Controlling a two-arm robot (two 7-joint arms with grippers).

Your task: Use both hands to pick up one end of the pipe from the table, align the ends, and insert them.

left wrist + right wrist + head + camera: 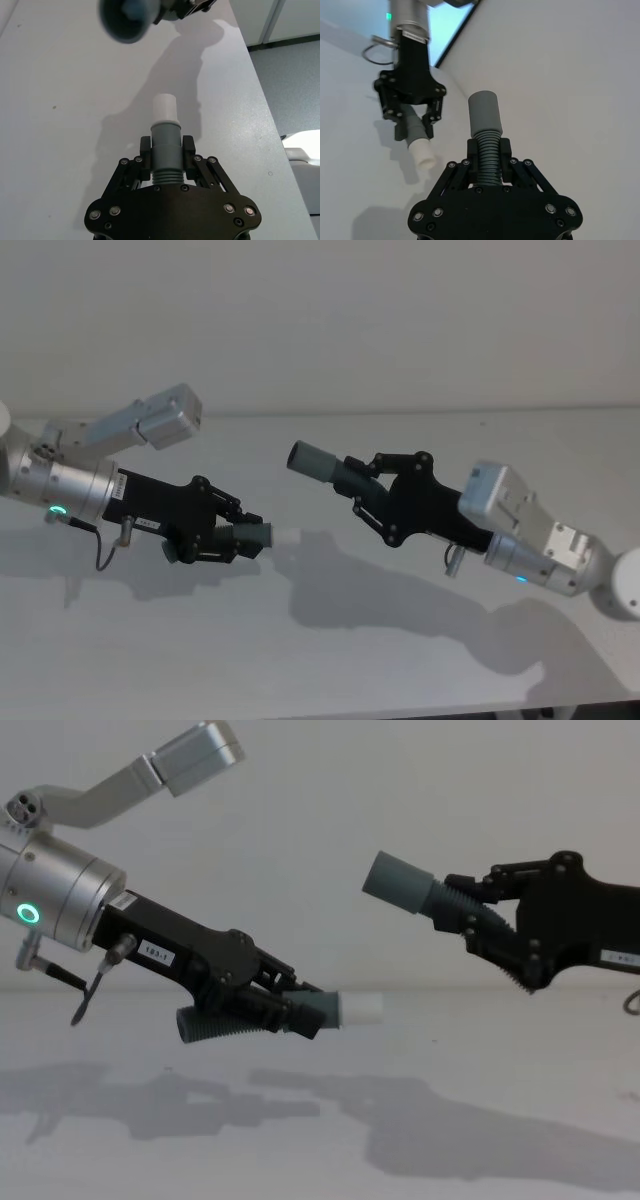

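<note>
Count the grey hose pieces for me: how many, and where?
2. The white-tipped hose piece is clamped in the left gripper, low over the table. The open-cuffed hose piece is clamped in the right gripper, higher up, facing the first across a gap.

This looks like a robotics lab or test room. A bare, matte white counter [200, 660] stands against a blank white wall [320, 320], and two machine arms reach over it: the left arm [60, 910] has a silver wrist with a glowing green ring, and the right arm [540, 540] carries a boxy metal housing. Past the counter's edge, the left wrist view shows a plain grey floor [295, 90] and white framed panels [250, 20], like an office-style partition.
</note>
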